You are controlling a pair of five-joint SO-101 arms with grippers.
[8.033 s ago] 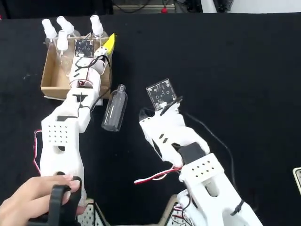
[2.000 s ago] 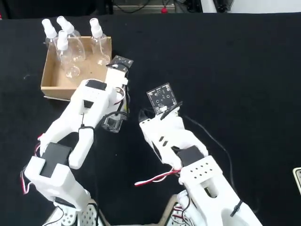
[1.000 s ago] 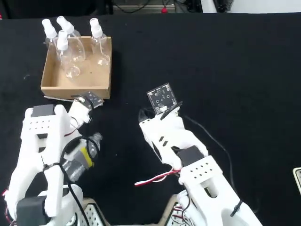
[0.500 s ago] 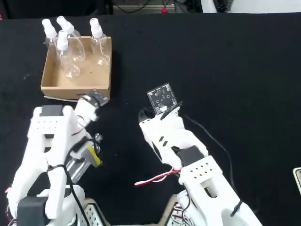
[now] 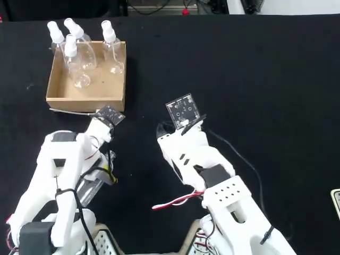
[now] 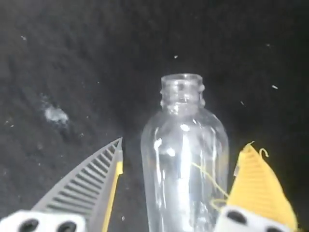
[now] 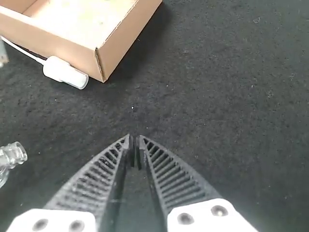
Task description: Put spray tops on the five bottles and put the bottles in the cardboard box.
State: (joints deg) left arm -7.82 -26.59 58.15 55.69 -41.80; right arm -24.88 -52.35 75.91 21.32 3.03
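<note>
When viewed from its own wrist, shows the left end effector (image 6: 183, 142) clamped on the body of a clear bottle (image 6: 183, 164), grey jaw on one side, yellow jaw on the other, bare threaded neck pointing away from the wrist. From above, places that bottle under the left arm at the near left of the black bench (image 5: 255, 79), apart from the cardboard box (image 5: 85, 101). Finds it resting on the bench, not lifted off it. Farther right, finds the right end effector (image 7: 133, 142) closed on nothing, jaws together with tips all but touching, aimed toward the box's near corner. Just beside that corner, on the bench, finds a loose white spray top (image 7: 65, 72), its thin tube lying along the box wall. Inside the box, finds four capped bottles (image 5: 70, 45) leaning toward the far wall, white tops sticking past the rim.
</note>
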